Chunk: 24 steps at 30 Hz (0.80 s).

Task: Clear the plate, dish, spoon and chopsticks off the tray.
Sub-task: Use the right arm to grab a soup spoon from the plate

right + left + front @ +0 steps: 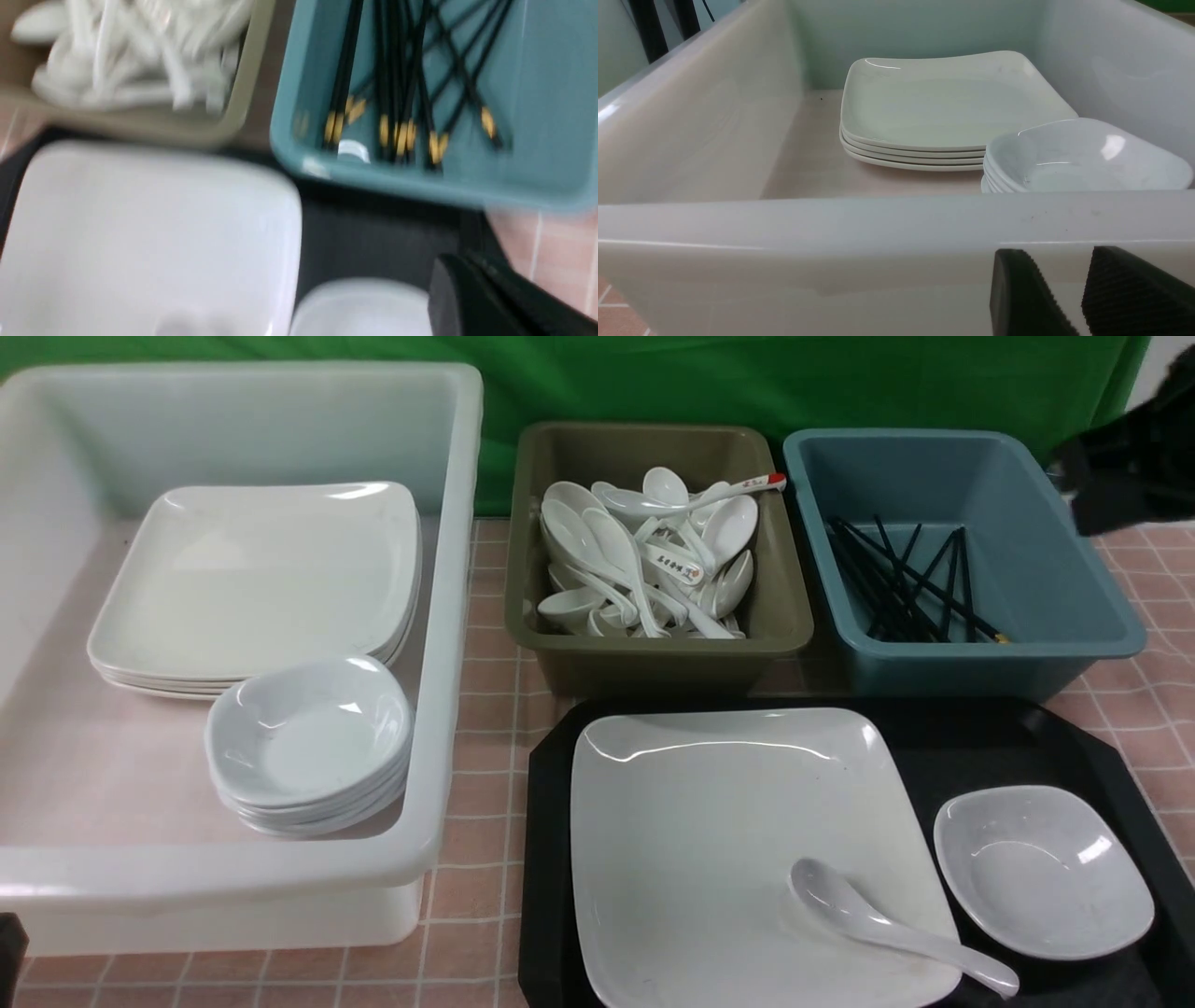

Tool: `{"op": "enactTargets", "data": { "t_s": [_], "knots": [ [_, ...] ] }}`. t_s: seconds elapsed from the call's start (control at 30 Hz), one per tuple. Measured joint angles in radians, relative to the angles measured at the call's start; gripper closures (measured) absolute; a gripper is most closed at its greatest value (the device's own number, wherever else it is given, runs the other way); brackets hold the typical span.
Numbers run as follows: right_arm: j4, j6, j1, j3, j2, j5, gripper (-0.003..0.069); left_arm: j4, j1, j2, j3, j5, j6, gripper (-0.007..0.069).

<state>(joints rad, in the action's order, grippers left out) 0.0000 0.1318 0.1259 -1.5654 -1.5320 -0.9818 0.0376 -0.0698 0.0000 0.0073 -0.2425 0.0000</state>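
Observation:
The black tray (980,747) lies at the front right. The large square plate (709,821) sits on its left part, and the plain white spoon (840,901) lies on the plate with its handle over the right rim. The small dish (1041,868) sits on the tray to the right of the plate. No chopsticks show on the tray. My right gripper (467,266) looks shut and empty, above the tray (373,242) near the dish (359,308); this view is blurred. My left gripper (1057,261) is open and empty, just outside the white tub's near wall.
The white tub (448,616) at the left holds stacked plates (261,579) and dishes (308,737). The olive bin (794,616) holds several spoons. The blue bin (1074,597) holds several black chopsticks (896,583). My right arm (1134,457) is at the far right.

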Motion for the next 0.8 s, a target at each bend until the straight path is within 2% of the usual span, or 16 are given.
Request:
{"op": "enactTargets", "data": {
  "t_s": [0.1,0.23,0.33,0.43,0.5,0.53,0.57,0.67,0.73,0.8],
  "knots": [
    [0.008,0.007,0.0,0.005,0.078,-0.149,0.0629,0.0,0.0,0.0,0.0,0.0,0.0,0.0382],
    [0.103,0.038,0.0,0.122,0.186,-0.149,0.0629,0.0,0.0,0.0,0.0,0.0,0.0,0.0382],
    [0.218,0.095,0.011,0.289,0.237,-0.143,0.0618,0.0,0.0,0.0,0.0,0.0,0.0,0.0382],
    [0.257,0.135,0.045,0.413,0.242,-0.116,0.0589,0.0,0.0,0.0,0.0,0.0,0.0,0.0382],
    [0.266,0.18,0.113,0.539,0.199,-0.039,0.0502,0.0,0.0,0.0,0.0,0.0,0.0,0.0382],
    [0.266,0.189,0.125,0.551,0.194,-0.022,0.0484,0.0,0.0,0.0,0.0,0.0,0.0,0.0382],
    [0.266,0.217,0.166,0.577,0.151,0.007,0.0407,0.0,0.0,0.0,0.0,0.0,0.0,0.0382],
    [0.222,0.247,0.26,0.571,0.031,0.067,0.0275,0.0,0.0,0.0,0.0,0.0,0.0,0.0382],
    [0.16,0.25,0.304,0.548,-0.038,0.112,0.0218,0.0,0.0,0.0,0.0,0.0,0.0,0.0382],
    [0.095,0.25,0.333,0.523,-0.097,0.137,0.0198,0.0,0.0,0.0,0.0,0.0,0.0,0.0382]
  ]
}}
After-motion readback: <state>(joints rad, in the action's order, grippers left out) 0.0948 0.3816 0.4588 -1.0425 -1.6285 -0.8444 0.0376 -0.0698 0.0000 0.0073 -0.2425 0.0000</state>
